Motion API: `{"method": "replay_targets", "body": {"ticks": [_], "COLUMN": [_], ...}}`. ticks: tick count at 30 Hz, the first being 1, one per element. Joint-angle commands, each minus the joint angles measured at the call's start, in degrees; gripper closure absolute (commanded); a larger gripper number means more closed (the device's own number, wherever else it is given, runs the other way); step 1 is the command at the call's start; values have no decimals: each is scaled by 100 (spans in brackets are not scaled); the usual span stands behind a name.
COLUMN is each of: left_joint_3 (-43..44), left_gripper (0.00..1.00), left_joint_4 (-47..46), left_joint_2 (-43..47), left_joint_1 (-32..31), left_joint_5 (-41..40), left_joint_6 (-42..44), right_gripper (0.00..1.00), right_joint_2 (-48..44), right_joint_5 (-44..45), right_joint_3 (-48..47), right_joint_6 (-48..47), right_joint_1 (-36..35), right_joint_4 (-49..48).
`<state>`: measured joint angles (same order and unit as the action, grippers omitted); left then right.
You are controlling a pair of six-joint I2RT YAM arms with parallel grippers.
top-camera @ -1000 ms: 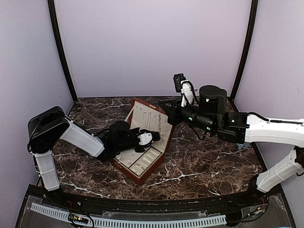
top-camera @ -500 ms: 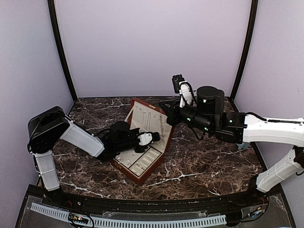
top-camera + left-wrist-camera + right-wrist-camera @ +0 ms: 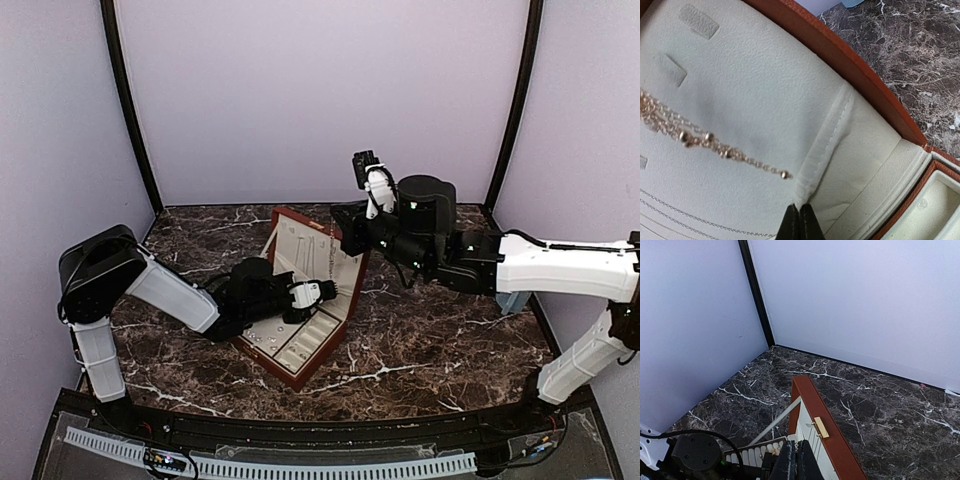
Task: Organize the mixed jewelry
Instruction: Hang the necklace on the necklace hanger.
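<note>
Our left end effector has its two fingers pressed together, tips against the cream lining just under the pocket seam. The hem of the fabric pocket is pinched between them. If a link is caught there, it is too fine to make out. Just beside the tips, a beaded chain hangs in front of the lining, its free end stopping short of the seam. Some fine chains run below it. We judge they lie against the lid because that padded face is the place for necklaces.

Our right end effector is also closed. It sits above the lid's top edge, near the gold clasp. From above, the beaded chain seems to drop from it in front of the lining. We take it to be gripped by its upper end so that it falls straight and can be draped without tangling.

Further out, the box stands open on the marble table. Its slotted tray faces up, with small pale pieces in some slots. The lid leans back, which gives both arms access to it.
</note>
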<state>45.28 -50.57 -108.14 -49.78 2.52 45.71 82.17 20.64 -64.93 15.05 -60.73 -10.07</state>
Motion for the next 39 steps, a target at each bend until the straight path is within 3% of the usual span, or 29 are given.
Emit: {"method": "replay_targets", "body": {"ticks": [1,20,39], "left_joint_3": [-227,-507,-552], "left_gripper": [100,100,100], "left_joint_4": [368,143,107], "left_joint_2": [73,270,281], "left_joint_1": [-63,-242,-259], "left_joint_5": [-158,-526,-660], "left_joint_6": [-38,34,19], "right_gripper": [100,100,100], "right_joint_2": [164,705,1060], "right_joint_5": [317,681,70], "right_joint_3": [-288,-451,-449], "right_joint_6": [-179,-327,-404], "right_joint_1": [9,10,12], "right_joint_4": [-207,-113,332]}}
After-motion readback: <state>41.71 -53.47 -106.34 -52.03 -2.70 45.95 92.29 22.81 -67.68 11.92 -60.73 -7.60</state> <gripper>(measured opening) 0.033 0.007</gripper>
